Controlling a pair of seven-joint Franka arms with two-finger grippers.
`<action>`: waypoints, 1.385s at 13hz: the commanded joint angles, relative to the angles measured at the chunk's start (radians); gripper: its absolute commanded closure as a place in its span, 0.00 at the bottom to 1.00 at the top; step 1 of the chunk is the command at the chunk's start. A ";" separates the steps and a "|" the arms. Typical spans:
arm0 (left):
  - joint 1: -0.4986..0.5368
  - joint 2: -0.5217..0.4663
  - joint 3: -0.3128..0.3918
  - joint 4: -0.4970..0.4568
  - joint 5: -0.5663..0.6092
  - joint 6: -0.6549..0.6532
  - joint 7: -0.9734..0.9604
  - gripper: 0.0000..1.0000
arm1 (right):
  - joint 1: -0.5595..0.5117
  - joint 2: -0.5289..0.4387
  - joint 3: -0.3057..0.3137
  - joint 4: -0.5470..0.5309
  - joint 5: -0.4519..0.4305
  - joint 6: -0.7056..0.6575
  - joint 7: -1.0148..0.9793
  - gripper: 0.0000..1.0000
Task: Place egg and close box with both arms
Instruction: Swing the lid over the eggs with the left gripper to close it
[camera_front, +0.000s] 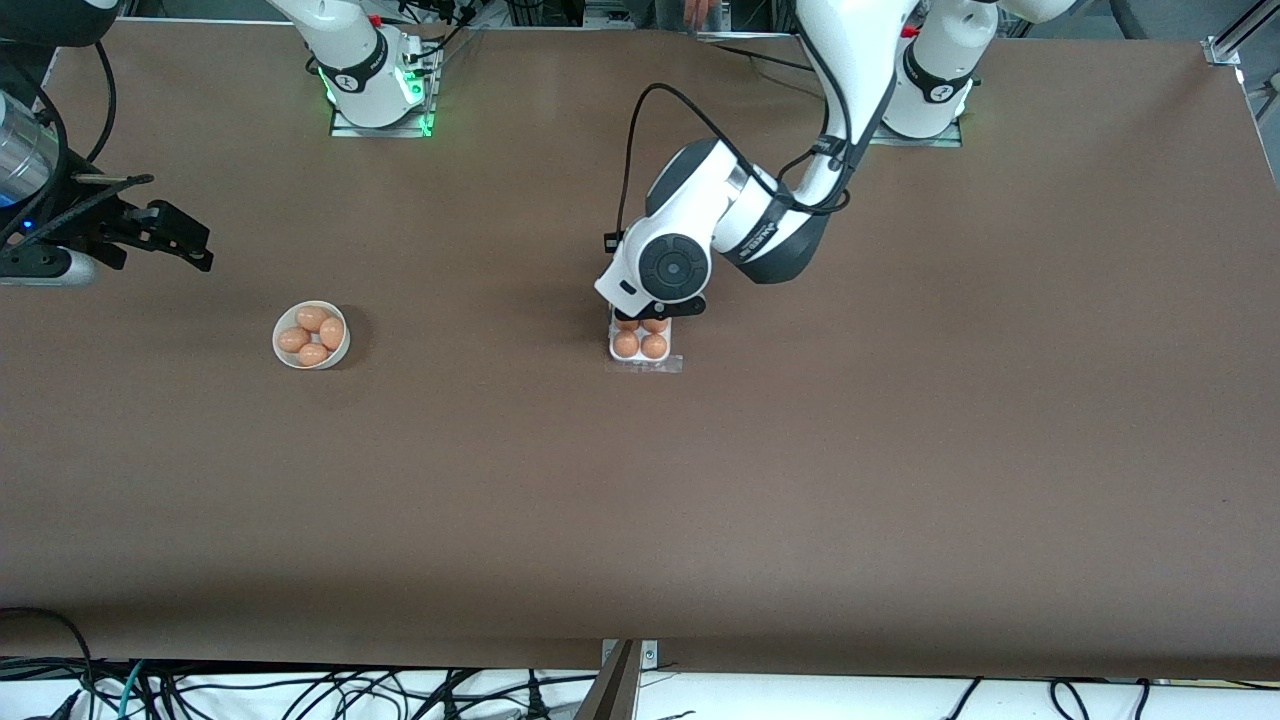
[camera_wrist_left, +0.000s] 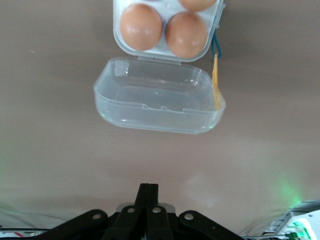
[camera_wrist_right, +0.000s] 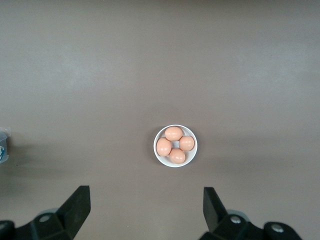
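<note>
Orange-brown eggs (camera_front: 640, 344) filling white box (camera_front: 612, 344) mid-desk (camera_front: 900, 450), clear lid (camera_wrist_left: 160, 102) flung open; left pincer (camera_wrist_left: 147, 192) pressed shut, empty, just above it; right pincer (camera_wrist_right: 145, 202) spread wide, empty, waiting high over bowl (camera_front: 283, 353) of spare eggs.

Round white bowl (camera_wrist_right: 175, 145) on bare brown table (camera_wrist_right: 160, 65), holding four orange-brown eggs (camera_wrist_right: 174, 145) clustered and touching. Right tool (camera_wrist_right: 147, 210) above the table with black fingers (camera_wrist_right: 75, 207) spread wide, gripping nothing. Eggs at twelve, three, six and nine o'clock within the bowl.
</note>
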 joint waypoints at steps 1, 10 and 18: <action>-0.008 0.015 0.003 -0.001 0.035 0.001 -0.013 0.96 | -0.019 -0.012 0.017 -0.010 -0.002 0.004 -0.008 0.00; 0.003 0.032 0.011 0.004 0.084 0.228 -0.001 0.95 | -0.019 -0.012 0.017 -0.010 -0.002 0.003 -0.008 0.00; 0.098 0.003 0.022 0.013 0.193 0.205 0.016 0.61 | -0.019 -0.012 0.017 -0.010 -0.002 0.004 -0.008 0.00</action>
